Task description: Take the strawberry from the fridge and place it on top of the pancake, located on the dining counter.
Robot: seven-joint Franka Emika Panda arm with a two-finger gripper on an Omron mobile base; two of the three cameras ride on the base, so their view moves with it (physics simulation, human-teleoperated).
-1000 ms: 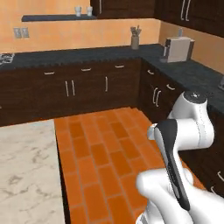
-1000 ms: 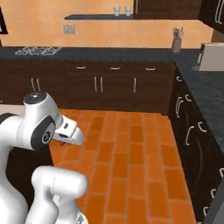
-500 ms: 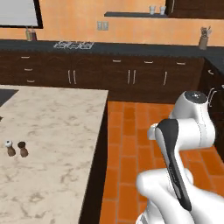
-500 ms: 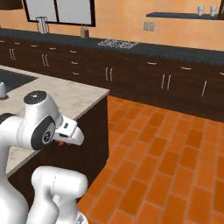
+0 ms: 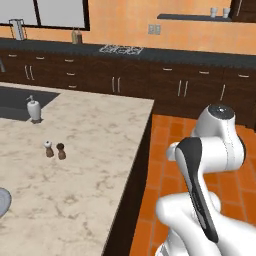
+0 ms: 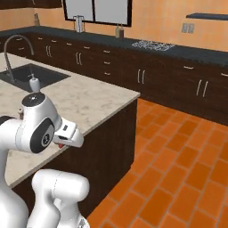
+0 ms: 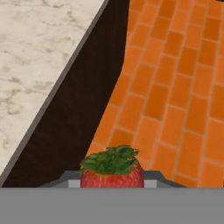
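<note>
Hand view gives me the strawberry (image 7: 112, 173) sitting low in the frame, leafy cap up, pinched between the gripper (image 7: 112, 183) tips, so the gripper is clenched on the fruit. Beneath it runs orange brick floor (image 7: 175, 87), with the dining worktop (image 7: 39, 57) and its dark side panel off to one side.

From the right base view I see a speck of red at the gripper (image 6: 60, 143), held out beside the worktop's edge, not over it. On the left base view the marbled top carries a soap dispenser (image 5: 34, 109), two small shakers (image 5: 55, 150) and the rim of a grey plate (image 5: 3, 200) at the picture's border; I cannot see the pancake itself.

My worry: the fruit is tiny and round, so a jolt could squeeze it out onto the floor. Swinging the arm across low could also clip the shakers, and releasing off-centre might let the fruit roll off the stack.
</note>
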